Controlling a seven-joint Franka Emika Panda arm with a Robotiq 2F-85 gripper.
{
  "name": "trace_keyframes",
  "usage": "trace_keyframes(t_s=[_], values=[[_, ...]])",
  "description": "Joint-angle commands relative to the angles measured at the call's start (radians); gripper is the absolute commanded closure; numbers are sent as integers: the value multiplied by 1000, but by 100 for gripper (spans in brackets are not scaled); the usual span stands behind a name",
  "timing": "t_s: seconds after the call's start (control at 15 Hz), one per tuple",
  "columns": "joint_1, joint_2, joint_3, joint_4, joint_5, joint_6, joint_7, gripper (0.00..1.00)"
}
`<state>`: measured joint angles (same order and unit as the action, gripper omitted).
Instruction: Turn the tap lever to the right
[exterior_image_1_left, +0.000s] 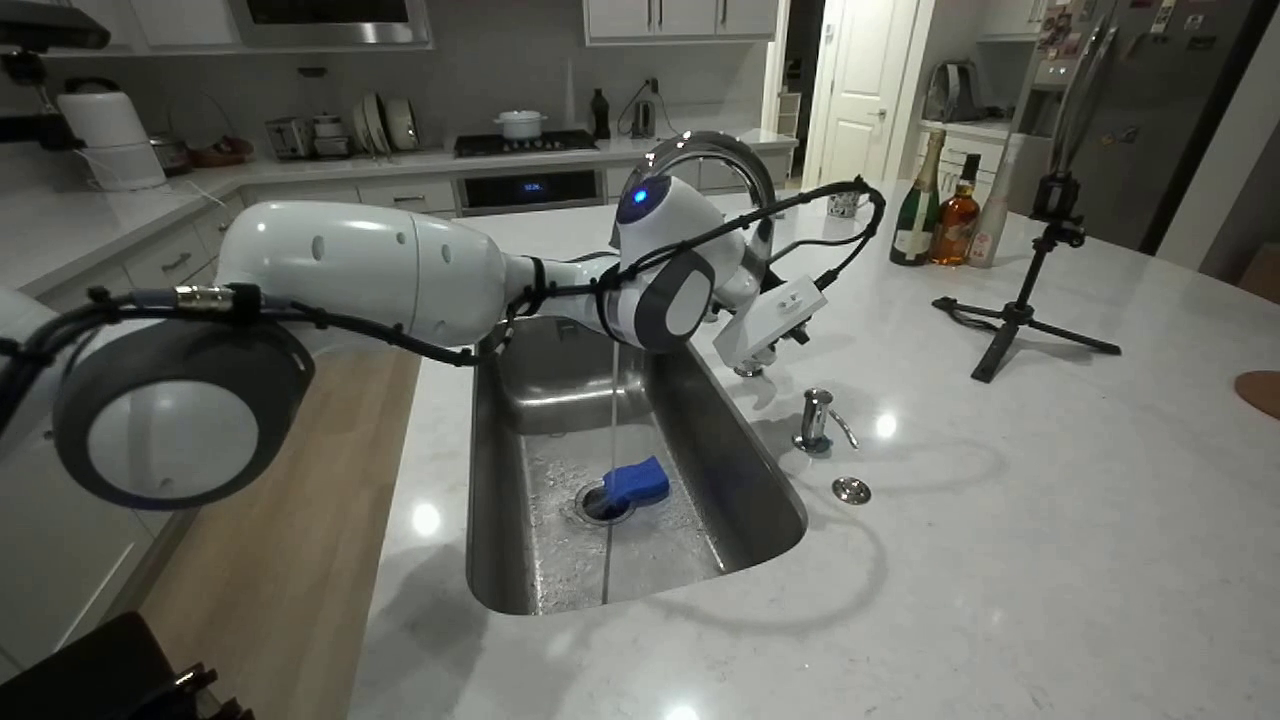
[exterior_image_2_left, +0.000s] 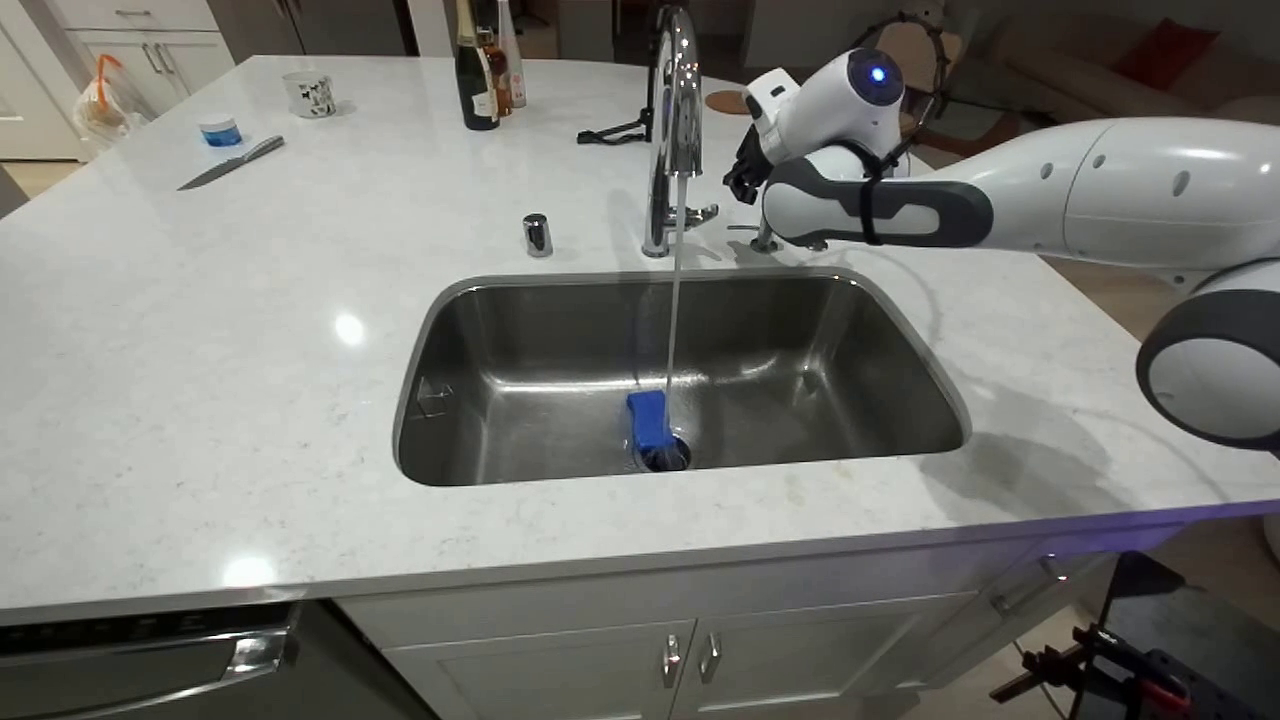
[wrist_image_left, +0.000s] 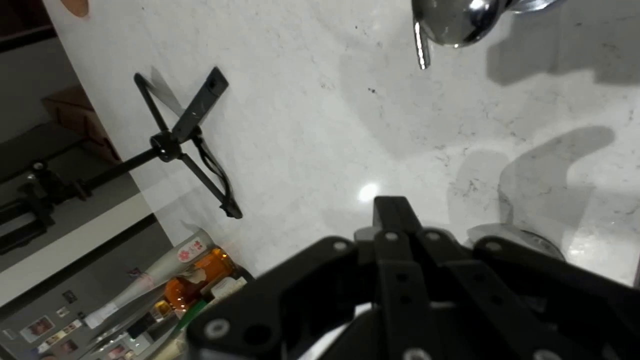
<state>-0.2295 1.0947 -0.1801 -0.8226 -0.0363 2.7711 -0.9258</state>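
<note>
The tap lever (exterior_image_2_left: 706, 215) is a small chrome handle sticking out sideways from the faucet stem (exterior_image_2_left: 657, 200). In an exterior view the arched faucet (exterior_image_1_left: 745, 150) stands behind my hand, which hides most of the stem and lever. A thin stream of water (exterior_image_2_left: 675, 300) falls from the spout. My gripper (exterior_image_2_left: 740, 185) is beside the faucet on the lever's side, above the counter and apart from the lever. In the wrist view the fingertips (wrist_image_left: 395, 210) are together with nothing between them. A pale chrome round (wrist_image_left: 542, 244), partly behind the gripper, seems to be the faucet base; I cannot make out the lever there.
The steel sink (exterior_image_2_left: 800, 320) holds a blue sponge (exterior_image_2_left: 650, 420) by the drain. A chrome soap dispenser (exterior_image_1_left: 816, 415) stands near my hand; it also shows at the top of the wrist view (wrist_image_left: 455, 20). Bottles (exterior_image_1_left: 915, 215) and a black tripod (exterior_image_1_left: 1018, 312) stand farther across the counter.
</note>
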Motion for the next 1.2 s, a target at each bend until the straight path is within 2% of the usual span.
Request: trace_keyframes(t_s=[0.0, 0.13, 0.27, 0.47, 0.8, 1.13], values=[[64, -93, -117, -40, -17, -53, 160, 100], [92, -129, -169, -52, -19, -83, 216, 100], [113, -178, -191, -74, -12, -146, 236, 100], [130, -239, -194, -101, -1, -223, 254, 100], [137, -361, -152, -186, 49, -330, 274, 100], [173, -463, -169, -234, 68, -443, 360, 100]])
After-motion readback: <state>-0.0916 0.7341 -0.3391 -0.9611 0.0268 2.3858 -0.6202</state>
